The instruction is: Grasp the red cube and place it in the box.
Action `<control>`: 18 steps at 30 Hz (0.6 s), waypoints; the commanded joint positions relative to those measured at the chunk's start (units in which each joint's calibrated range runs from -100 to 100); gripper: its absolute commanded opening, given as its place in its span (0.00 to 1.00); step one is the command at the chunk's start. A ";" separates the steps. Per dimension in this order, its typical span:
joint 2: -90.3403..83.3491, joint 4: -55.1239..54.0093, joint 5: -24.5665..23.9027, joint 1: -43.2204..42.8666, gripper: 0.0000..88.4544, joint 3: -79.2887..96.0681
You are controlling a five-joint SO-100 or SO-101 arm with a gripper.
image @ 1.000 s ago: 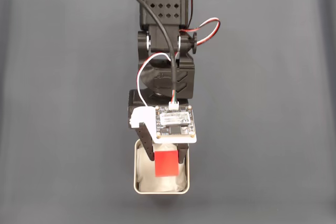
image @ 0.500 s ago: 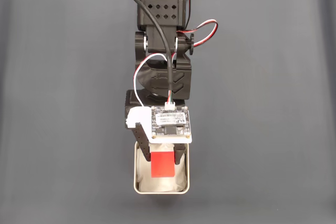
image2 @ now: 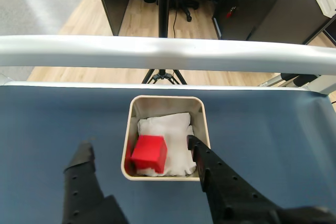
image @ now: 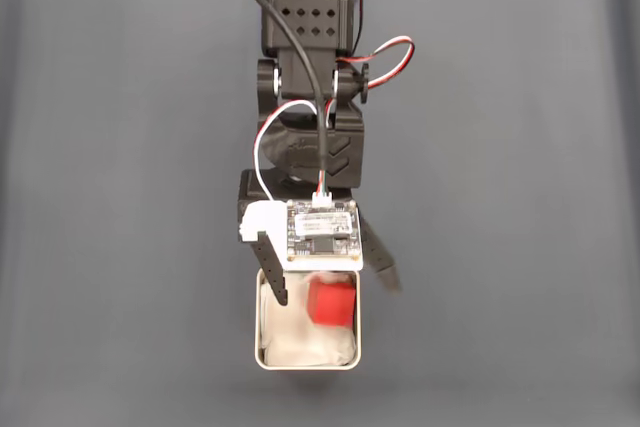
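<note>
1. The gripper (image: 330, 287) stands spread wide over the box (image: 262, 359), grasping nothing.
2. The red cube (image: 331, 300) lies on the box's white lining (image2: 176, 129) (toward 3 o'clock in the fixed view), touching neither finger.
3. In the wrist view the red cube (image2: 149, 151) sits at the box's (image2: 167, 101) 7 o'clock corner.

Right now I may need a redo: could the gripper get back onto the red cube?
Probably yes: the gripper is open just above the box, one finger inside, and the red cube lies uncovered on the lining.

Matte red cube (image2: 149, 153), pale metal-rimmed box (image2: 166, 100), soft white lining (image2: 170, 127)
</note>
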 commanded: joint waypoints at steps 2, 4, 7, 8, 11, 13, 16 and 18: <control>-1.16 -1.49 0.00 1.02 0.52 -0.35; -1.24 -1.98 -0.10 1.02 0.53 -0.35; -1.24 -2.39 -0.10 1.02 0.53 -0.35; -1.33 -2.47 -0.15 1.02 0.53 -0.35; -1.33 -2.63 -0.20 1.02 0.53 -0.35; -1.50 -2.63 -0.24 1.02 0.53 -0.35; -1.59 -2.96 -0.24 1.09 0.53 -0.16; -1.76 -3.13 -0.20 1.09 0.53 0.11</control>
